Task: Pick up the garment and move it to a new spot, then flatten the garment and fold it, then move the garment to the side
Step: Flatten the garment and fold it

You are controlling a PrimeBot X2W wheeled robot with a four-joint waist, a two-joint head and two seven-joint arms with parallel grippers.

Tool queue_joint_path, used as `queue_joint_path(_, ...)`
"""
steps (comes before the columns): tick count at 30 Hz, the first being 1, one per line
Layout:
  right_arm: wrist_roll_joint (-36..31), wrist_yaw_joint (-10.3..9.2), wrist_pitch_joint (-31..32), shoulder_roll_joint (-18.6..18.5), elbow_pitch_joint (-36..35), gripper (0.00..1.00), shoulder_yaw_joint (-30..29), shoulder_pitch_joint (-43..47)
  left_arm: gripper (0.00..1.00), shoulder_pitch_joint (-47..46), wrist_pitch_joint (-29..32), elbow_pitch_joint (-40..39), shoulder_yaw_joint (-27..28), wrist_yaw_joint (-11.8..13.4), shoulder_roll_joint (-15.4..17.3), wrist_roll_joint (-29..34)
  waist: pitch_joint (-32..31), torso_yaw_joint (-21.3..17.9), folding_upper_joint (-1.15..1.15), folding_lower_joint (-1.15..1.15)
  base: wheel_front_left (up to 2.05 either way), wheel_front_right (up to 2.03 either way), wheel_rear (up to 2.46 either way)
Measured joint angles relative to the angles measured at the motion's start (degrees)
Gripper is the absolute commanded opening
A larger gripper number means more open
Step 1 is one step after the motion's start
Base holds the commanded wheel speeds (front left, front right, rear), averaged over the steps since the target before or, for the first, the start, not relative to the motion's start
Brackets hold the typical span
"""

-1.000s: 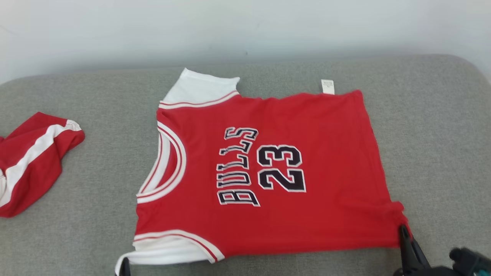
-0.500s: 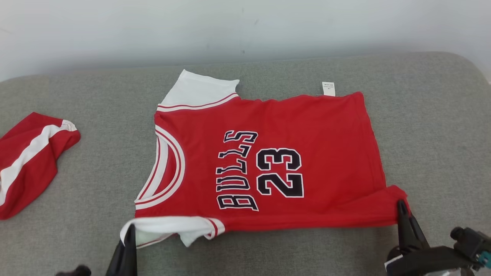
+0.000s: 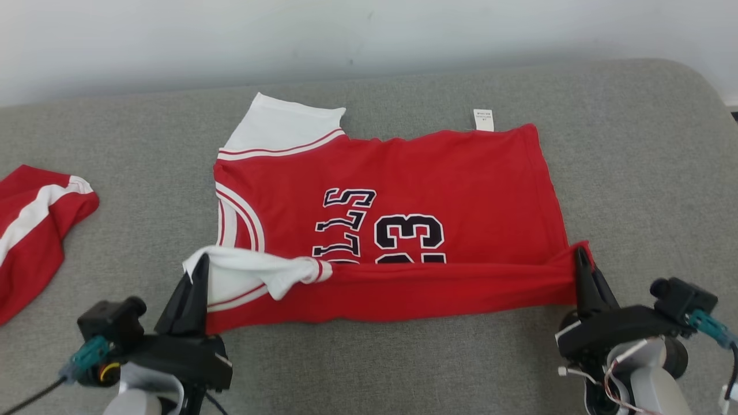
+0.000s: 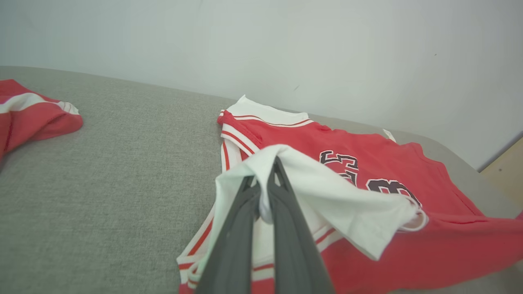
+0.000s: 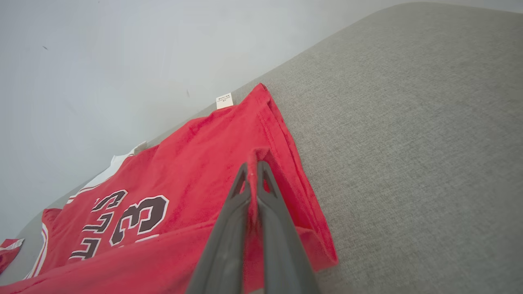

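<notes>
Well to the left of the red basketball jersey lies a second red garment with a white stripe, rumpled and apart from it on the same grey upholstered surface.

The left tool is clamped tight on the jersey's near left corner. Its two dark fingers pinch the white shoulder panel, and in the left wrist view that white cloth drapes over the tips of the left tool. The jersey lies spread with its white-trimmed neck opening to the left and its hem to the right. Its near edge is held up off the surface between the two tools and hangs as a long red fold over the lower part of the chest print.

The print is black with white outlines and is turned sideways. The letters "LLS" and the digit "3" read clearly, while the rest of the word and the digit beside the "3" are cut off by the fold. A small white tag sticks out from the jersey's far edge, its print too small to read.

The right tool is closed on the jersey's near right corner at the hem. In the right wrist view the red cloth is pinched between the fingers of the right tool.
</notes>
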Motion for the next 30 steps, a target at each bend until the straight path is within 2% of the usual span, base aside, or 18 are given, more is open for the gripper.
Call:
queue_joint_path(7, -1.89, 0.0, -2.2, 0.11, 7.06, 0.0, 0.0, -6.19, 0.0, -6.97, -0.77, 8.47, -2.27, -0.49, 0.65, 0.75, 1.88, -0.86, 0.0, 0.0, 0.0, 0.0, 0.0)
queue_joint_path(8, -2.22, 0.0, -3.16, 0.13, 7.67, 0.35, 0.15, -6.87, 0.0, -7.71, -0.93, 9.58, -2.69, -0.51, 0.69, 0.93, 2.03, -1.0, 0.0, 0.01, 0.0, 0.0, 0.0)
queue_joint_path(9, -2.5, 0.0, -3.88, 0.13, 8.24, 1.0, 0.38, -7.43, 0.49, -8.23, -1.55, 10.55, -2.96, -0.52, 0.77, 1.51, 2.14, -1.12, 0.01, 0.0, 0.0, 0.0, 0.0)
queue_joint_path(10, -2.8, 0.0, -4.59, 0.13, 8.82, 1.0, 0.59, -7.83, 1.0, -8.7, -2.16, 11.26, -3.11, -0.53, 0.85, 1.86, 2.19, -1.23, 0.0, 0.0, 0.0, 0.0, 0.0)
queue_joint_path(17, -4.36, 0.0, -8.49, -2.31, 10.49, 1.0, 2.07, -6.94, 1.0, -8.34, -4.69, 13.33, -1.9, -0.57, 0.25, 1.98, 1.08, -1.03, 0.0, -0.01, 0.0, 0.0, 0.0)
queue_joint_path(24, -5.45, 0.0, -9.44, -4.2, 9.36, 1.0, 3.24, -1.54, 1.0, -0.43, -5.02, 8.21, 3.05, -0.47, -1.0, 2.52, -0.93, -0.35, 0.0, -0.01, 0.0, 0.0, 0.0)
queue_joint_path(30, -6.19, 0.0, -8.58, -5.38, 10.06, 1.0, 2.82, 0.09, 1.0, 5.09, -5.02, 7.47, 3.85, -0.47, -1.69, 5.03, -1.24, 0.48, 0.0, -0.01, 0.0, 0.0, 0.0)
